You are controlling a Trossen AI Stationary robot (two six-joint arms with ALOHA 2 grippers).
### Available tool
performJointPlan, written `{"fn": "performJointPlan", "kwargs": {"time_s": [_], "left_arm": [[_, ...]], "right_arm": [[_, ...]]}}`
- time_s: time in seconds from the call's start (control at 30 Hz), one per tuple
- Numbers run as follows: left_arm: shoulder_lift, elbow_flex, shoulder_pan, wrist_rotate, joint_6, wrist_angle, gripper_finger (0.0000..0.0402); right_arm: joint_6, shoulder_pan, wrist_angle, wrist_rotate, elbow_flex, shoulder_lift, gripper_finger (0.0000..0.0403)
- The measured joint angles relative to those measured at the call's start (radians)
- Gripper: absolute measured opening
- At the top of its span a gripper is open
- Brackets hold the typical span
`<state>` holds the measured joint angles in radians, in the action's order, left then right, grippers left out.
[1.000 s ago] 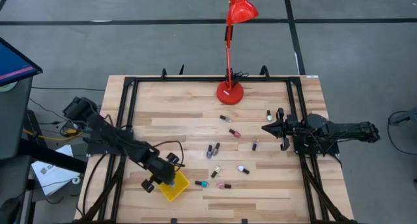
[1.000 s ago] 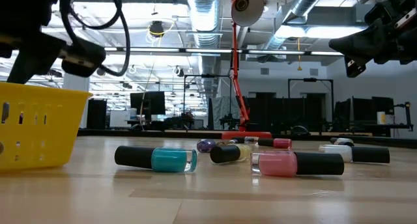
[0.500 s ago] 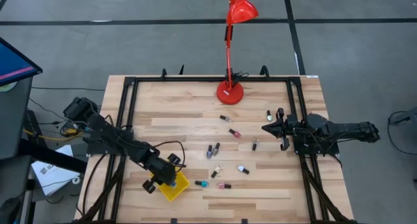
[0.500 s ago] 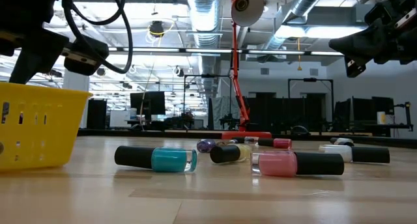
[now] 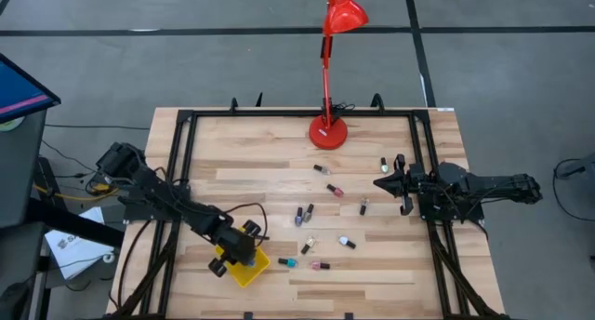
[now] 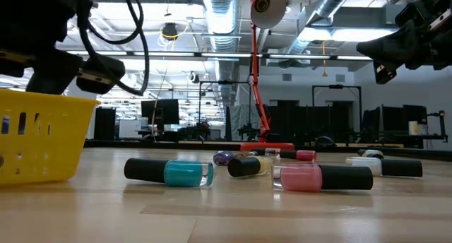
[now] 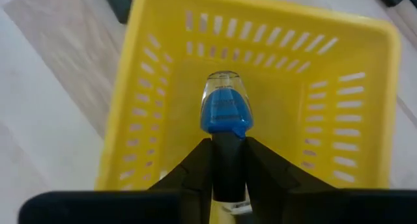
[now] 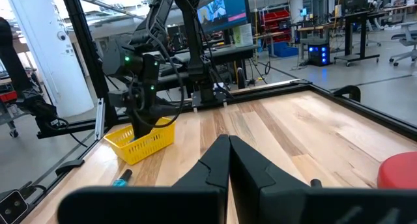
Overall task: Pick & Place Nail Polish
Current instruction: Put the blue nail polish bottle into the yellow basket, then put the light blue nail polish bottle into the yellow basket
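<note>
Looking straight down from the high view, the left gripper point(image 5: 244, 246) has moved a little further over the yellow basket point(image 5: 253, 269), which sits at about 7 o'clock on the desk point(image 5: 270, 166). A moment ago it was slightly more to the 9 o'clock side. I judge that the drop is very near, but the bottle is hidden under the arm here. The other bottles point(image 5: 308, 213) lie scattered around the middle of the desk, and a red lamp point(image 5: 328, 129) stands at 12 o'clock. The right gripper point(image 5: 389, 183) waits at 3 o'clock, unchanged.

The low view shows the basket point(image 6: 42, 133) at 9 o'clock with the dark left arm above it, lower than before. A teal bottle point(image 6: 169, 172) and a pink bottle point(image 6: 321, 176) lie on their sides nearby. The blue one cannot be seen here.

Only the left wrist view shows the important thing: the fingers point(image 7: 195, 168) are gripping a blue bottle point(image 7: 225, 113) by its dark cap, directly over the inside of the basket point(image 7: 153, 87).

The right wrist view shows its own fingers point(image 8: 215, 162) closed together and empty, and far away the left arm bending over the basket point(image 8: 142, 140).
</note>
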<state>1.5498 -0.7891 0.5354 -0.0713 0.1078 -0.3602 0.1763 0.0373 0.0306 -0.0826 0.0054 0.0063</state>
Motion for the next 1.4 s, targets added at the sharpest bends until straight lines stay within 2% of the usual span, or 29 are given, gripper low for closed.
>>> {"fn": "performJointPlan", "kwargs": {"time_s": [0.3, 0.43, 0.53, 0.7, 0.87, 1.0, 1.17, 1.3, 1.4], "left_arm": [[-0.005, 0.000, 0.000, 0.003, -0.016, 0.005, 0.0126], [-0.019, 0.000, 0.000, 0.004, -0.128, 0.000, 0.0152], [-0.086, 0.000, -0.010, 0.004, -0.206, -0.002, 0.0168], [-0.255, -0.017, -0.048, 0.048, -0.223, -0.001, 0.0174], [-0.330, -0.114, -0.147, 0.100, -0.223, -0.062, 0.0175], [-0.269, -0.255, -0.223, 0.109, -0.156, -0.155, 0.0175], [-0.118, -0.439, -0.287, 0.102, -0.195, -0.337, 0.0175], [0.007, -0.555, -0.296, 0.080, -0.217, -0.434, 0.0175], [0.084, -0.613, -0.282, 0.058, -0.218, -0.433, 0.0175]], "right_arm": [[0.000, 0.000, 0.000, 0.000, 0.000, 0.000, 0.0000], [0.000, 0.000, 0.000, 0.000, 0.000, 0.000, 0.0000], [0.000, 0.000, 0.000, 0.000, 0.000, 0.000, 0.0000], [0.000, 0.000, 0.000, 0.000, 0.000, 0.000, 0.0000], [0.000, 0.000, 0.000, 0.000, 0.000, 0.000, 0.0000], [0.000, 0.000, 0.000, 0.000, 0.000, 0.000, 0.0000], [0.000, 0.000, 0.000, 0.000, 0.000, 0.000, 0.0000], [0.000, 0.000, 0.000, 0.000, 0.000, 0.000, 0.0000], [0.000, 0.000, 0.000, 0.000, 0.000, 0.000, 0.0000]]}}
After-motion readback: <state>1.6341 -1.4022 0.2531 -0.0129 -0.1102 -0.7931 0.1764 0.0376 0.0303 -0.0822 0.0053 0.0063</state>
